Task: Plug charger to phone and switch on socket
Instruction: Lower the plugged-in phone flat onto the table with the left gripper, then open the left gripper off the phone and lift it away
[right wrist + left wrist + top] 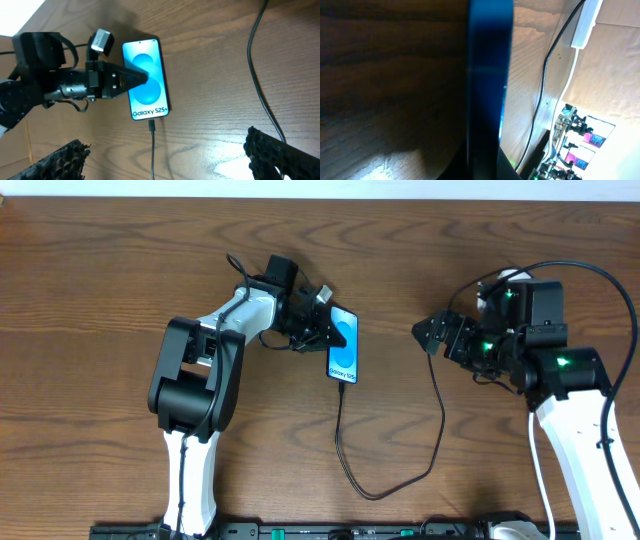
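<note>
The phone is held tilted just above the wooden table with its blue screen lit. My left gripper is shut, and its pointed tips grip the phone, one over the screen and one behind. In the left wrist view the phone shows as a blue band. The charger's connector sits in the phone's bottom edge. Its black cable loops down and back up towards the right arm. My right gripper hangs open to the right of the phone, with the cable running on the table below it. The white socket is mostly hidden under the right arm.
Another stretch of the black cable crosses the wood at the right. The thick white cord runs from the socket along the table. The arms' mounting rail lines the near table edge.
</note>
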Robot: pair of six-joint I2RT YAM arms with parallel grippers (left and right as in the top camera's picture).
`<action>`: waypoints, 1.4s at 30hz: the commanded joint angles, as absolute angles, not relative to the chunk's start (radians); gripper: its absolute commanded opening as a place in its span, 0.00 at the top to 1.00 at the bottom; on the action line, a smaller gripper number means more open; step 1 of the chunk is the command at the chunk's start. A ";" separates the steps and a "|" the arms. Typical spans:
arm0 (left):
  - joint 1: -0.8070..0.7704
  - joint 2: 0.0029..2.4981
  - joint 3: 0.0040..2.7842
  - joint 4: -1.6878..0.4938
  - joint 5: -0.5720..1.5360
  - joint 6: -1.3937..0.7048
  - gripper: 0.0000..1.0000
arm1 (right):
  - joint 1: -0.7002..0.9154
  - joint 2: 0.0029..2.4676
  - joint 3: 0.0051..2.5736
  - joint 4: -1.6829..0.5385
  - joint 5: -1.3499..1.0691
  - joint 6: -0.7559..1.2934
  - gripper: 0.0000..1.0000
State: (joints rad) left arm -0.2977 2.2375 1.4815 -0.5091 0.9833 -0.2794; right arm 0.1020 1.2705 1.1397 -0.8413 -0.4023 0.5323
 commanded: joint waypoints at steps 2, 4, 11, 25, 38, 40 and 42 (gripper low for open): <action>-0.300 2.251 1.496 -0.508 0.967 -0.259 0.92 | 0.099 1.312 1.149 -0.850 -0.394 0.514 0.01; -0.300 2.251 1.496 -0.512 0.931 -0.259 0.92 | 0.099 1.322 1.149 -0.850 -0.394 0.514 0.01; -0.300 2.251 1.496 -0.524 0.874 -0.259 0.83 | 0.099 1.328 1.149 -0.853 -0.394 0.507 0.01; -0.300 2.251 1.496 -0.586 0.675 -0.259 0.52 | 0.099 1.328 1.149 -0.884 -0.357 0.507 0.01; -0.298 2.248 1.496 -0.644 0.491 -0.260 0.24 | 0.099 1.328 1.149 -0.933 -0.316 0.488 0.01; -0.298 2.236 1.497 -0.665 0.428 -0.271 0.22 | 0.099 1.328 1.149 -0.945 -0.296 0.488 0.01; -0.298 2.214 1.497 -0.686 0.361 -0.290 0.16 | 0.099 1.328 1.149 -0.950 -0.297 0.489 0.01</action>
